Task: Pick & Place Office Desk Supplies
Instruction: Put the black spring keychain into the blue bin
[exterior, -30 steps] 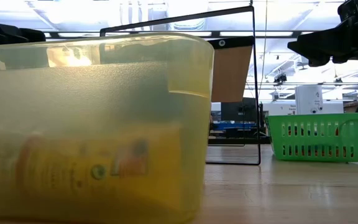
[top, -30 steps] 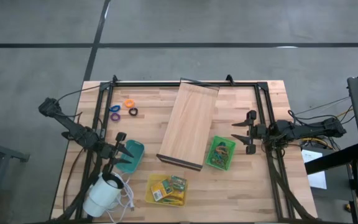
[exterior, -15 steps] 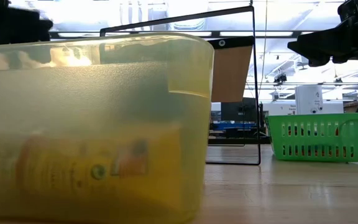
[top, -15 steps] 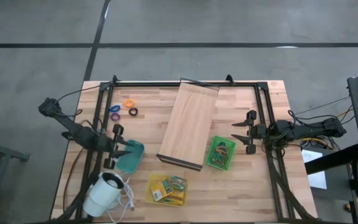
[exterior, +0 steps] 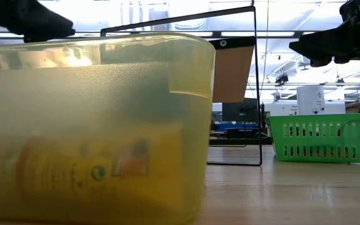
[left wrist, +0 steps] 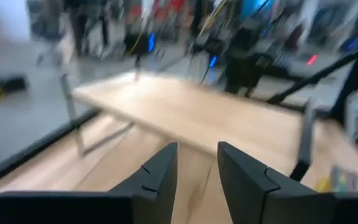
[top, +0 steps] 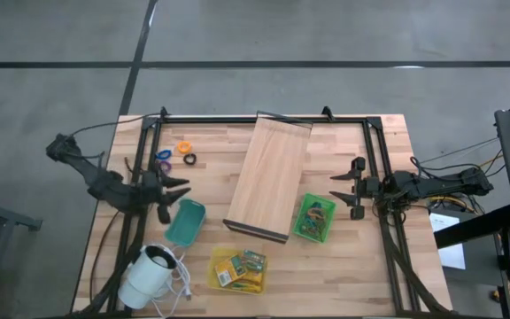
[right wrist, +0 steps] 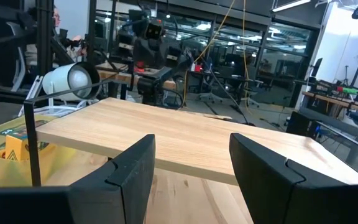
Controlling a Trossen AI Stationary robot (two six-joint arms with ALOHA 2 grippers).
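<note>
Orange (top: 183, 147), purple (top: 163, 155) and black (top: 189, 159) rings lie flat on the table at the far left. A green basket (top: 315, 218) holds rubber bands, and a yellow bin (top: 237, 269) holds little packets. A teal tray (top: 186, 222) lies between the rings and the bin. My left gripper (top: 173, 190) hovers between the rings and the teal tray, open and empty; its fingers stand a little apart in the left wrist view (left wrist: 197, 168). My right gripper (top: 335, 187) waits right of the basket, open and empty (right wrist: 191, 168).
A long pale wooden board (top: 268, 177) lies tilted across the table's middle. A white round corded device (top: 147, 276) sits at the near left. A black frame (top: 264, 119) borders the work area. In the low view the yellow bin (exterior: 92, 125) fills the foreground.
My left gripper has gone from over the teal tray toward the table's far edge and a little left, toward the rings, staying open and empty. Nothing else has moved.
</note>
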